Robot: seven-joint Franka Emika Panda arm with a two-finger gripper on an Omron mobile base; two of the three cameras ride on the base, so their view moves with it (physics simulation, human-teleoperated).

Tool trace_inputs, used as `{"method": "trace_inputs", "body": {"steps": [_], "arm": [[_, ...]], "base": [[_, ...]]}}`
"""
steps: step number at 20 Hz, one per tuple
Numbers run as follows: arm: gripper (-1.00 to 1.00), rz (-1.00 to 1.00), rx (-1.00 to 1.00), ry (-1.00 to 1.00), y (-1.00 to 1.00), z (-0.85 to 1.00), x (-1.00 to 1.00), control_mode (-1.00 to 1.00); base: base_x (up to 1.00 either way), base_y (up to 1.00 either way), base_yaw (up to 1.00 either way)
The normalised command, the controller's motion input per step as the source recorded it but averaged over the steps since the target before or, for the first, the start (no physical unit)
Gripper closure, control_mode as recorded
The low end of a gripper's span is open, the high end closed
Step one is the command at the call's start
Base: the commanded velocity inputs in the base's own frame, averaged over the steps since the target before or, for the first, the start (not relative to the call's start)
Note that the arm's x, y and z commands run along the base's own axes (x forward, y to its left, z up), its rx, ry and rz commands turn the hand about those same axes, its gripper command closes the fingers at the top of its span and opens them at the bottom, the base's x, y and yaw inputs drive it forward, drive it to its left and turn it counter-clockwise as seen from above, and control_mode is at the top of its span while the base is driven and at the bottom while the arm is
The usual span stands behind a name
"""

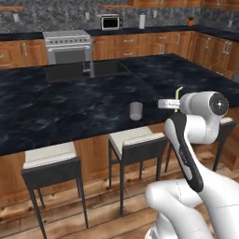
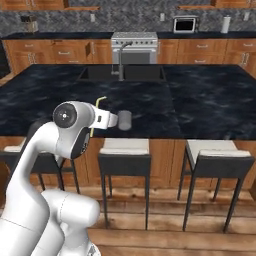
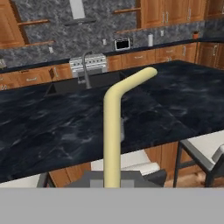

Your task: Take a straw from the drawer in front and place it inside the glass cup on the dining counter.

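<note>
The straw (image 3: 112, 131), pale yellow with a bent top, stands upright between my fingertips, and my gripper (image 3: 113, 178) is shut on it. From the base views the straw (image 1: 178, 94) (image 2: 99, 103) pokes up beside the hand, just short of the dining counter's near edge. My gripper (image 1: 174, 104) (image 2: 96, 120) hovers above counter height. The glass cup (image 1: 136, 110) (image 2: 124, 120) stands upright on the dining counter (image 1: 70, 107) near its front edge, a short way beyond the hand. In the hand view a sliver of the cup (image 3: 122, 131) shows right behind the straw. The drawer is out of view.
A sink (image 1: 86, 71) with a faucet (image 1: 91, 60) is set into the island's far side. White-cushioned stools (image 1: 49, 158) (image 1: 137, 140) (image 2: 217, 150) stand under the near edge. A stove (image 1: 67, 46) and wooden cabinets line the back wall.
</note>
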Motion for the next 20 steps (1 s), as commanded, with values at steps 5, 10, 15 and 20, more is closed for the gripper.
{"method": "trace_inputs", "body": {"steps": [5,10,15,20], "arm": [[1.00,0.00,0.00,0.00,0.00,0.00,0.00,1.00],[1.00,0.00,0.00,0.00,0.00,0.00,0.00,1.00],[1.00,0.00,0.00,0.00,0.00,0.00,0.00,1.00],[1.00,0.00,0.00,0.00,0.00,0.00,0.00,1.00]], "base": [[0.40,-0.11,0.14],[0.67,-0.31,0.06],[0.60,-0.34,0.04],[0.46,-0.22,0.03]]}}
